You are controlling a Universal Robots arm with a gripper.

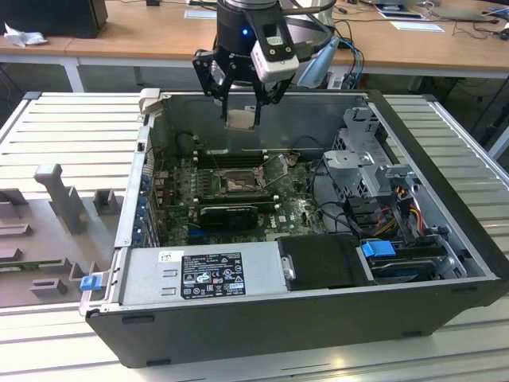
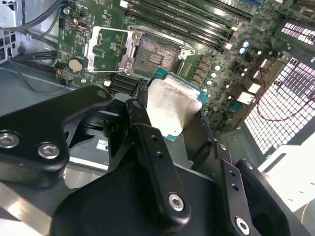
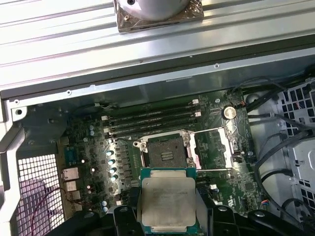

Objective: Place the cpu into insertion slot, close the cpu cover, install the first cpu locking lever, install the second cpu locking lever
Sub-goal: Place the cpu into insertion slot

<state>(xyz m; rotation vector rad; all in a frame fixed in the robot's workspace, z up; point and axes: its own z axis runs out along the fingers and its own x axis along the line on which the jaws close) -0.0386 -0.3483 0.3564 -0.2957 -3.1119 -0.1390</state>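
Task at step 1 of 4, not yet finished.
- The cpu (image 3: 167, 201) is off the board, held in the air above the open computer case (image 1: 238, 338), which sits on the slatted worktop (image 1: 71, 127).
- The insertion slot (image 3: 166, 155) is bare, its grey pin field exposed. In the first wrist view the chip hangs just short of it, not yet over it.
- The cpu cover (image 3: 212, 147) lies flipped open to the side of the slot, next to the coin cell; closing it is left to do.
- By my reading, both locking steps are also left, since nothing is clamped down over the slot.
- The memory sticks (image 3: 152, 118) sit on the far side of the slot from the chip.

Gripper (image 1: 241, 110): the fingers (image 2: 147, 137) are mostly open and pinch the chip by 2 opposite edges, metal face toward the wrist cameras. It touches nothing else.
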